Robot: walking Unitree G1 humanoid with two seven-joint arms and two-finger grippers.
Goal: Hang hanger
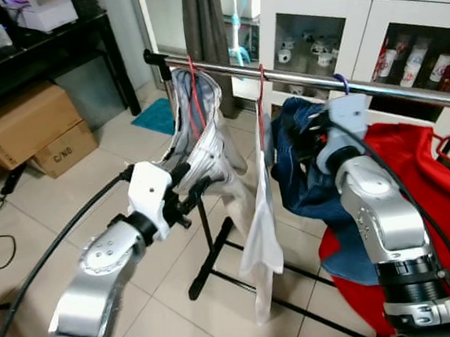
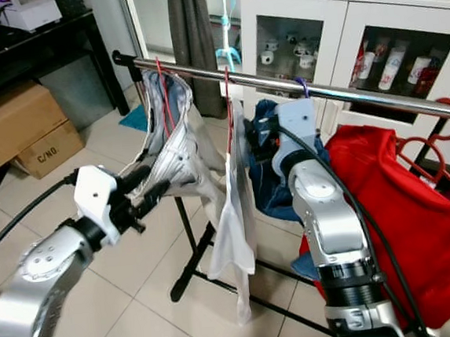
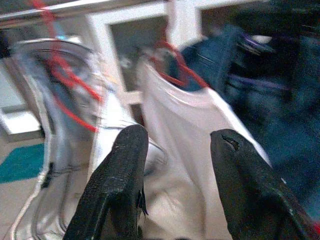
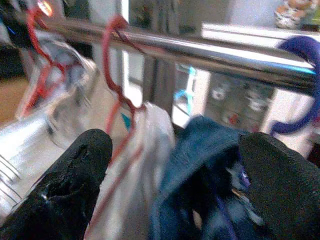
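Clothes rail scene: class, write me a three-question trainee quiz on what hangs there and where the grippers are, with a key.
1. True or false: the white garment hangs from the metal rail on a red hanger.
2. Which garment hangs beside the right gripper? A) blue denim garment B) yellow coat C) black suit
3. Fill in: the hook above the denim is ____ in colour.

Key
1. True.
2. A; the right wrist view shows the jaws open on either side of it.
3. Purple: the purple hook sits on the rail. The left gripper, jaws open, faces the striped garment.
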